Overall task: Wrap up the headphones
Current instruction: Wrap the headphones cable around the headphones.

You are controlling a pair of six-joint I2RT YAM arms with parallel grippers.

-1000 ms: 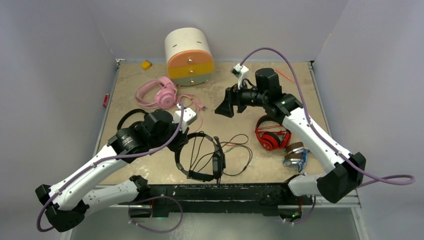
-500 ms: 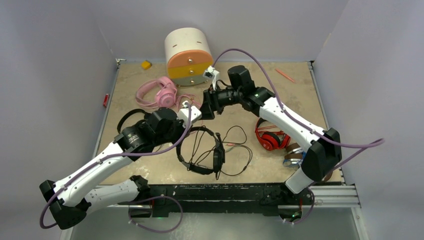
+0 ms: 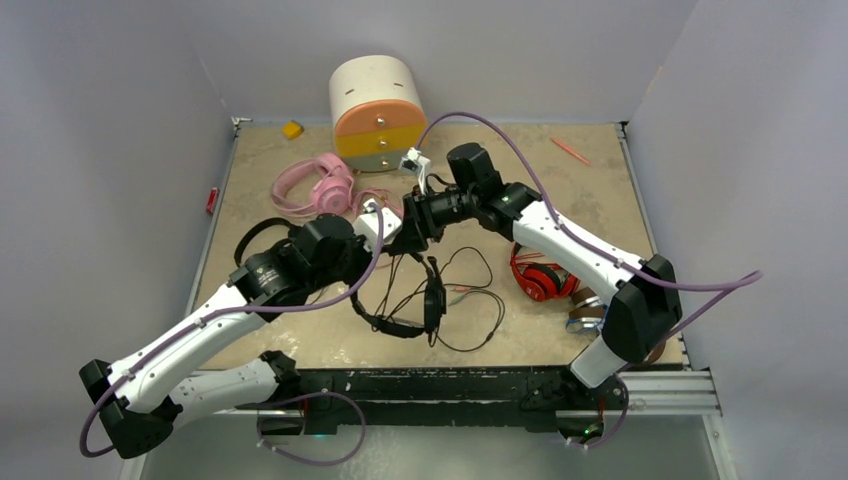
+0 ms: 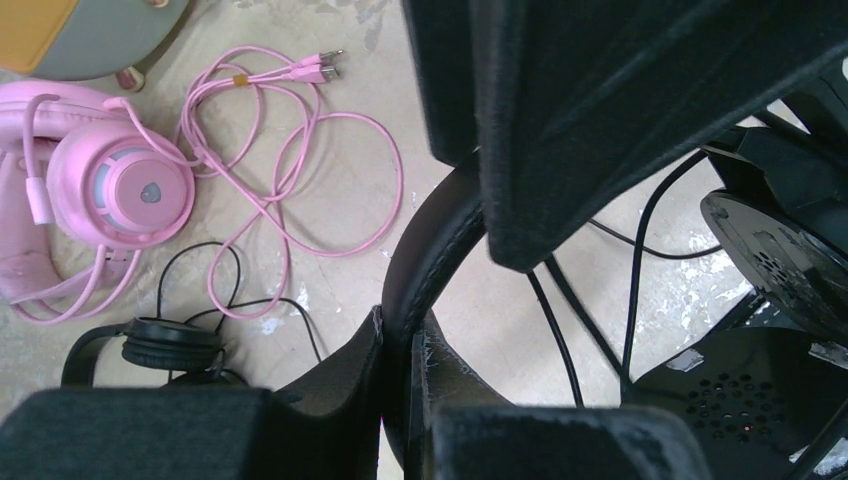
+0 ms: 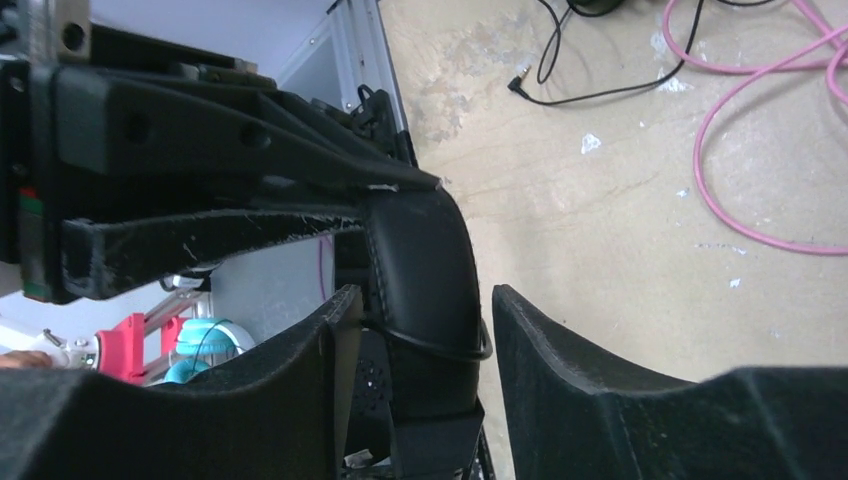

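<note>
The right gripper (image 5: 422, 293) has just arrived at the black headphones (image 3: 402, 326). Its fingers straddle the padded headband (image 5: 420, 250), still spread: one pad touches the band's edge and the other stands just clear. Right beside it, the left gripper (image 4: 405, 340) is pressed together on the same headband, holding that end off the table (image 3: 600, 180). The ear cups and the loose black cable (image 3: 470, 300) hang and trail towards the near edge.

I judge this to be a handover or a two-handed hold. With the right fingers closed on the band, the left would be free to gather the cable for winding. The wrap itself has not begun.

A second ago the right gripper was just right of the middle of the table with its fingers wider apart. It has since swung in to the middle and narrowed them. The left gripper has kept its pinch and moved the band slightly towards the far edge.

The pink headphones (image 3: 320, 185) lie near the far left corner by the drawer box (image 3: 378, 110), and the red headphones (image 3: 540, 275) sit towards the right edge. None of these has moved.
</note>
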